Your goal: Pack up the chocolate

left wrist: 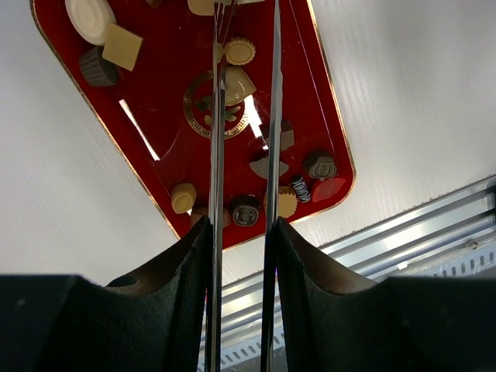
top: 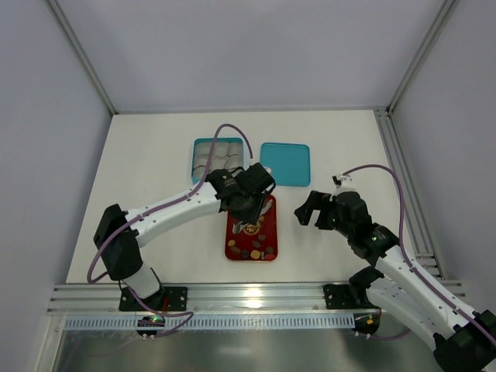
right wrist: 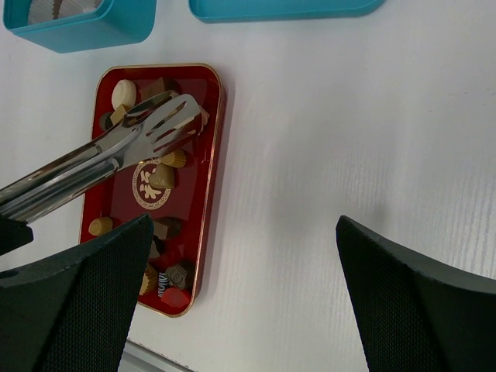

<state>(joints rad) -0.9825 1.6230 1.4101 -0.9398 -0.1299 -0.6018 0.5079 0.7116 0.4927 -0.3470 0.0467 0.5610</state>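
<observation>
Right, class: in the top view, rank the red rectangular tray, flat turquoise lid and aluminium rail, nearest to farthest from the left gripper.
1. Red rectangular tray: directly under the left gripper.
2. Flat turquoise lid: just beyond, rightward.
3. Aluminium rail: table's near edge.

No legible text; gold emblem (left wrist: 198,101) on red tray (left wrist: 159,74)

A flat white table (top: 155,155) fills the middle of the overhead view; up close its surface is finely ribbed. Plain pale grey walls enclose it: a back wall (top: 248,46) along the far edge, a left wall (top: 35,155) and a right wall (top: 461,116). A slim aluminium left post (top: 81,56) and right post (top: 421,53) rise from the far corners. A near rail (top: 93,298) and a right rail (top: 403,186), both aluminium, line those edges. The light is soft and even, with a glare spot (top: 252,293) on the near rail.
</observation>
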